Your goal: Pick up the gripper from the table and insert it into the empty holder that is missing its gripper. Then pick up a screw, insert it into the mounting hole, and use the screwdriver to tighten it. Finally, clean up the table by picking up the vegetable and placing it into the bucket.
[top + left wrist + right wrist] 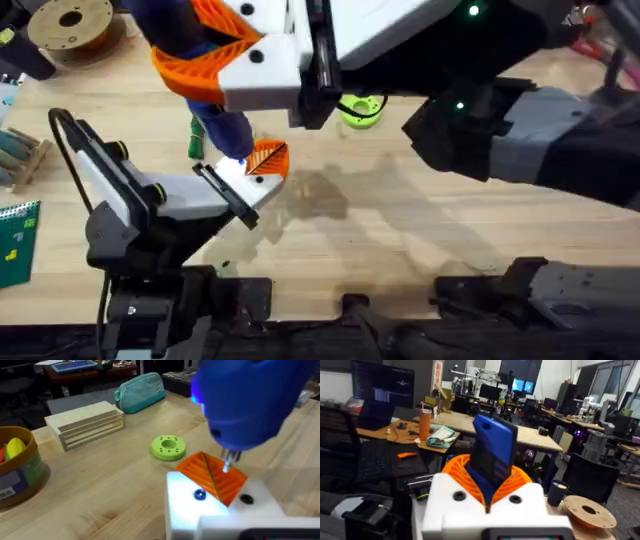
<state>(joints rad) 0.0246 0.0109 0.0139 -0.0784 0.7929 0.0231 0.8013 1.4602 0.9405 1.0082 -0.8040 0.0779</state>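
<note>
- While the table (pixel 400 240) bears everything, the holder (pixel 215 195) serves as landmark.
- Screwdriver (pixel 245 400): clamped upright in the right gripper (pixel 492 497), tip over the holder; probably rigid, fairly heavy, best held mid-barrel.
- Gripper (pixel 215 476): seated atop the holder.
- Left claw: opening cannot be told.

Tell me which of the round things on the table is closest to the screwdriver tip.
The lime-green disc: it lies just beyond the screwdriver tip, while the bucket sits far off at the table's edge.
</note>
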